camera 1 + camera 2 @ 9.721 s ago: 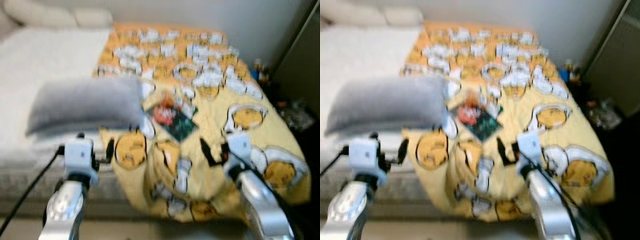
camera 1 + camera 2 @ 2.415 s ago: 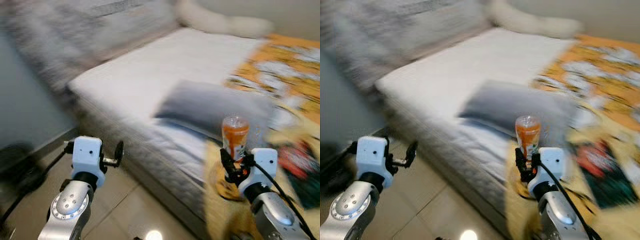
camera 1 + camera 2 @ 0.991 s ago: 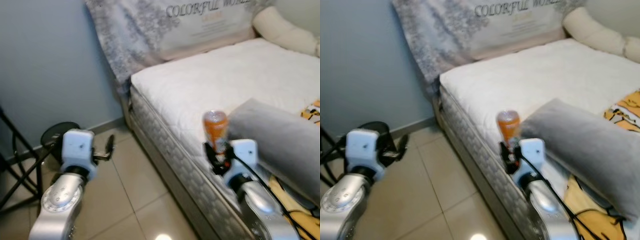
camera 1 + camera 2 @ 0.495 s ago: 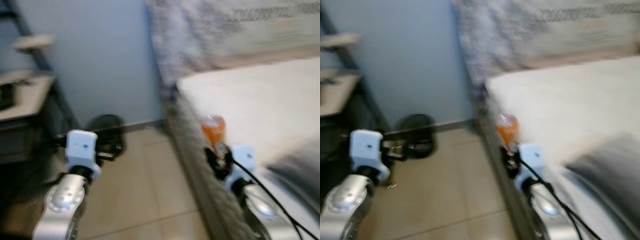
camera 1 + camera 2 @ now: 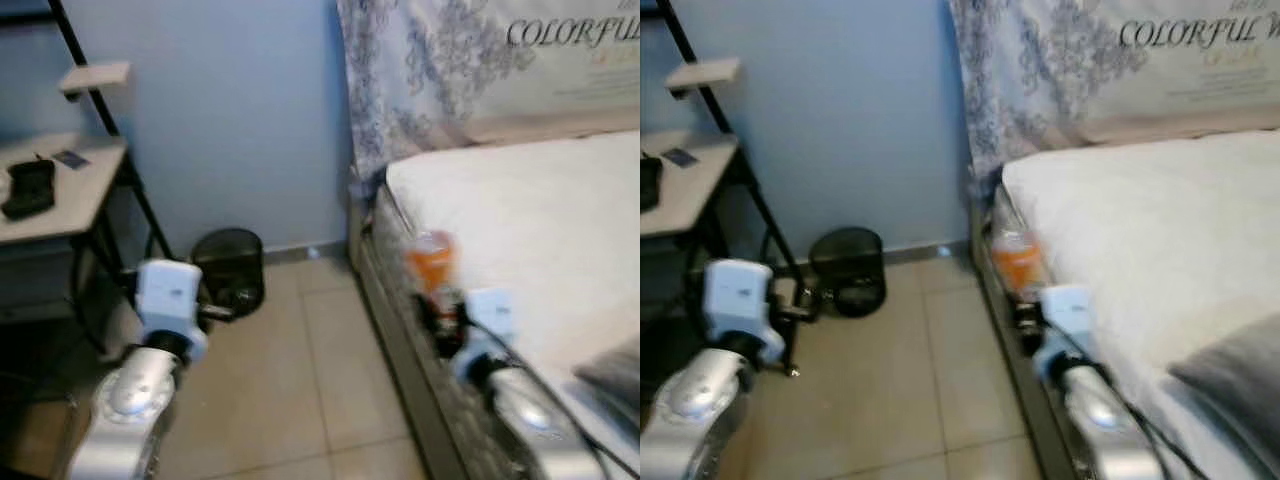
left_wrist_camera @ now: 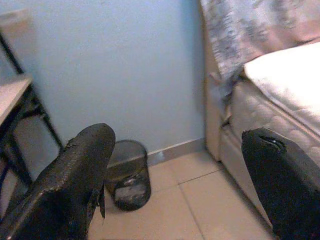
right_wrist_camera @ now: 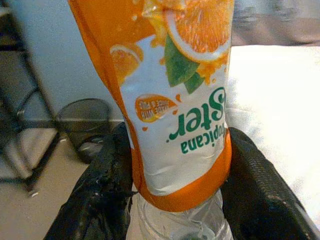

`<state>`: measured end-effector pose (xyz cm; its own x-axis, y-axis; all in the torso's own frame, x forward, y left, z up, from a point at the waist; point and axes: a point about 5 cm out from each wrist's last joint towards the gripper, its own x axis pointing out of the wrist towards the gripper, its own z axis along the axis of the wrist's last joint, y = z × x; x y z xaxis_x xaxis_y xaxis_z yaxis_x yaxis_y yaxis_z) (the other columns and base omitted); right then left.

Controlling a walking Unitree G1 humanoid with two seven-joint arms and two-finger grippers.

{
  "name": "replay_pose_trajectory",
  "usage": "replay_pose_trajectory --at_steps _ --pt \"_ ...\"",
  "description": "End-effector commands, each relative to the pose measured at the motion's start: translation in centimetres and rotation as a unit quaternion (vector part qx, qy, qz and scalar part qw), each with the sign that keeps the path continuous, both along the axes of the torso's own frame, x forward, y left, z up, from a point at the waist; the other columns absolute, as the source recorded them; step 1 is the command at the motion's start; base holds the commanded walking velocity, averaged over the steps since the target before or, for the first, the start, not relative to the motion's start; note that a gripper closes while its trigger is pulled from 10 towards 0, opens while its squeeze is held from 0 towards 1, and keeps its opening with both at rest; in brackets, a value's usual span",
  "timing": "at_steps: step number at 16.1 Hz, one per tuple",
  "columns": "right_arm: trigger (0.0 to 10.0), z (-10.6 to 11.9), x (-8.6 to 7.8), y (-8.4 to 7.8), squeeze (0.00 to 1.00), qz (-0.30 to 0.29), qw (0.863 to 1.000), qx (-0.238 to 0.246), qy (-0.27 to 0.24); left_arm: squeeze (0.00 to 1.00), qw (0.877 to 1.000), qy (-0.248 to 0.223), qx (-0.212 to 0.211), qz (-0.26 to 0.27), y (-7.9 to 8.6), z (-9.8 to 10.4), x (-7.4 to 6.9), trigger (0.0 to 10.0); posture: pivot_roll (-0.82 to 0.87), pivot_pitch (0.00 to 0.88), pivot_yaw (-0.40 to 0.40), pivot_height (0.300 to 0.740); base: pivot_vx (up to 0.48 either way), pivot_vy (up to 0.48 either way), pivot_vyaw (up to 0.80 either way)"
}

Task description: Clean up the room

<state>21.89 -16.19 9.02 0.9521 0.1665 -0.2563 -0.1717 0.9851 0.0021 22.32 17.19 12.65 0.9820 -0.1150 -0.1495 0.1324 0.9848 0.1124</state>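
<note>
An orange-labelled juice bottle (image 5: 431,263) is upside down in my right gripper (image 5: 441,318), which is shut on its lower part beside the edge of the bed (image 5: 520,210). The right wrist view shows the bottle (image 7: 175,100) up close, with a black finger (image 7: 97,200) pressed against each side. My left gripper (image 5: 222,312) is held out over the tiled floor, open and holding nothing. Its fingers (image 6: 75,180) frame a black mesh wastebasket (image 6: 128,175) that stands on the floor against the blue wall.
The wastebasket (image 5: 230,268) sits between the bed's headboard end and a black-framed desk (image 5: 60,190) at the left. A grey pillow (image 5: 1240,385) lies on the mattress at the right. Beige tiled floor (image 5: 300,390) stretches ahead.
The camera has swung and steadied, so the desk, wall and wastebasket now sit sharper and nearer the centre. The bottle stays in my right gripper; the left stays open.
</note>
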Motion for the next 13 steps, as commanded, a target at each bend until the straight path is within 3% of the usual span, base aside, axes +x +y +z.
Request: replay_pose_trajectory --at_steps 1,9,13 --pt "10.0 0.44 0.37 0.77 0.0 0.007 1.0 0.01 -0.014 0.0 1.0 -0.005 0.013 0.013 0.84 0.35 -0.02 10.0 -0.02 0.0 0.055 0.74 0.292 0.0 0.0" --pt "10.0 0.47 0.53 0.3 0.0 -0.023 0.999 0.015 -0.018 0.0 1.0 -0.004 0.013 0.006 0.83 0.27 0.05 10.0 -0.03 0.0 0.048 0.74 0.292 0.0 0.0" --pt "10.0 0.71 0.67 -0.17 0.0 -0.041 0.998 -0.025 -0.04 0.0 1.0 -0.004 0.012 0.007 1.1 0.19 0.11 10.0 -0.03 0.0 0.043 0.74 0.291 0.0 0.0"
